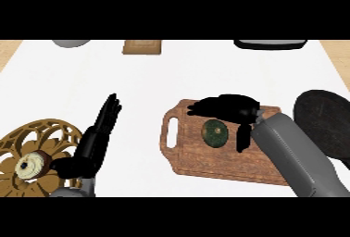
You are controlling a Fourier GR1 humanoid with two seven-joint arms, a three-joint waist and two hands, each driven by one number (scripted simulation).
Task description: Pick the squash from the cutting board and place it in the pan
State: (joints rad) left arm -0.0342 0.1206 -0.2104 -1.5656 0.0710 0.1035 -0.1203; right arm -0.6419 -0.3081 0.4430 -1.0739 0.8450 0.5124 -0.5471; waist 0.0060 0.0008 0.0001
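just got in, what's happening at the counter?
The robot's right hand is over the cutting board, right by the green squash. The squash lies on the board, not yet gripped. The dark pan sits to the board's right. The left hand rests open at the left, next to a gold openwork stand.

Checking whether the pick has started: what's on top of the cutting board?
The green squash lies on the cutting board, uncovered. The right hand hangs over the board's far part and hides the wood beneath it; whether it touches the squash cannot be told.
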